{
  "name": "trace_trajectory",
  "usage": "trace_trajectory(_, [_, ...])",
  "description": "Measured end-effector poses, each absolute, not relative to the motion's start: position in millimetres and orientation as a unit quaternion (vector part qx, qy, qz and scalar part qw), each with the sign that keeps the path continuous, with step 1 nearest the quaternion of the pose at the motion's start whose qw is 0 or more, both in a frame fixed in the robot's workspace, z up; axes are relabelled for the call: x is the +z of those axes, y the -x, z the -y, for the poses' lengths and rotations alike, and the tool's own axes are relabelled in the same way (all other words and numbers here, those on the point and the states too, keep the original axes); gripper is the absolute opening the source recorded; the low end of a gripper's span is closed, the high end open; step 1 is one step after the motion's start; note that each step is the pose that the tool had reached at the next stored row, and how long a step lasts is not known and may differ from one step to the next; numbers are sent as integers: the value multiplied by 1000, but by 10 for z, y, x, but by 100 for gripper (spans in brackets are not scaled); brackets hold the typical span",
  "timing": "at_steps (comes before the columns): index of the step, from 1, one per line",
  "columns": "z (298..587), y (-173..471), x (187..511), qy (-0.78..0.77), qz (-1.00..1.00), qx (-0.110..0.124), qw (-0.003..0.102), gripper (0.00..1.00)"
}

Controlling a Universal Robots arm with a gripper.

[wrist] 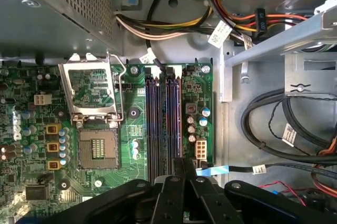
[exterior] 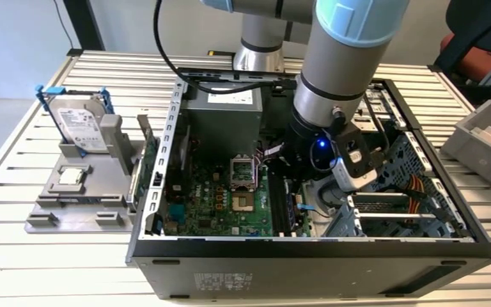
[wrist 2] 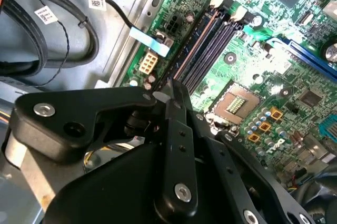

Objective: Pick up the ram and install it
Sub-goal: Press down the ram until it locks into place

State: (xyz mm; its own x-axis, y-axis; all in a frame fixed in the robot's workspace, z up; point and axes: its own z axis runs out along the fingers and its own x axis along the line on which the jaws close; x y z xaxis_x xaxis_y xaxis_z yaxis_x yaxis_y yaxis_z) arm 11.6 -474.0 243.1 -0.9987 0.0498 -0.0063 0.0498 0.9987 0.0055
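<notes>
Step in hand: installing, by my reading; the gripper (wrist: 179,167) is down inside the open computer case (exterior: 314,249), right over the memory slots (wrist: 163,121) of the motherboard (exterior: 220,198)
Pincer: the fingers (wrist 2: 178,109) stand drawn together into one narrow dark tip in both wrist views; they look closed on a thin edge
The ram: in the second wrist view a long dark strip with a copper-toned line, the ram (wrist 2: 192,50), runs out from the fingertips along the slot nearest the case wall; I judge it is pinched at its near end and lying in or just above that slot, though whether it is fully seated I cannot tell
Slots: four dark parallel channels between the open processor socket (wrist: 95,150) and the case wall; the white latches (wrist 2: 236,12) at the far end are visible
Around it: black cables (wrist: 274,134) lie in the bay beside the board, apart from the slots; a hard drive (exterior: 84,128) stands on a grey fixture (exterior: 49,211) at the exterior view's left, outside the case
What the move calls for: a straight, even press along the slot line, stick held upright, so both ends go home without twisting
</notes>
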Motion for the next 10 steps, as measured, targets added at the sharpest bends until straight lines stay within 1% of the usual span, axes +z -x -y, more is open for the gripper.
trace_trajectory(10, [4745,-116,2431,-25,-1000,3,3,0])
